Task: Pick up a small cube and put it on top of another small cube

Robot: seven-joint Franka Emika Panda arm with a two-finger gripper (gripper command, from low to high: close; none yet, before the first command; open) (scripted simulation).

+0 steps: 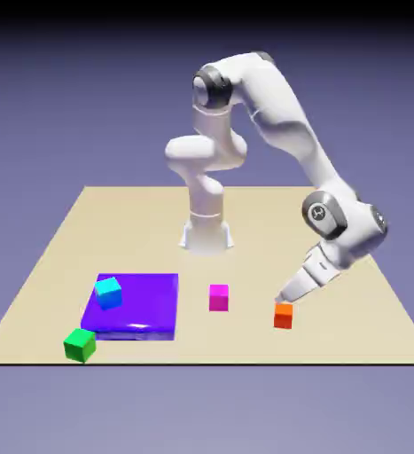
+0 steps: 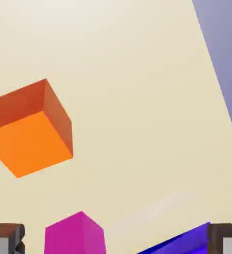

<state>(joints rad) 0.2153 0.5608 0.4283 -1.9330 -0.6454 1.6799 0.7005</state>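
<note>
The small orange cube [image 1: 284, 316] rests on the table near its front edge, toward the exterior view's right; in the hand view the orange cube [image 2: 31, 129] shows large at the left. My gripper [image 1: 288, 296] hangs tilted just above and behind it, open, with nothing between its fingers; both grey fingertips [image 2: 6, 239] sit wide apart at the hand view's bottom corners. The magenta cube [image 1: 218, 297] stands apart on the table, further toward the exterior view's left, and the magenta cube [image 2: 75, 234] appears at the hand view's bottom edge.
A flat purple block [image 1: 135, 306] lies toward the exterior view's left with a cyan cube [image 1: 108, 292] on it; its blue edge [image 2: 180, 243] shows in the hand view. A green cube [image 1: 80, 344] sits at the table's front edge.
</note>
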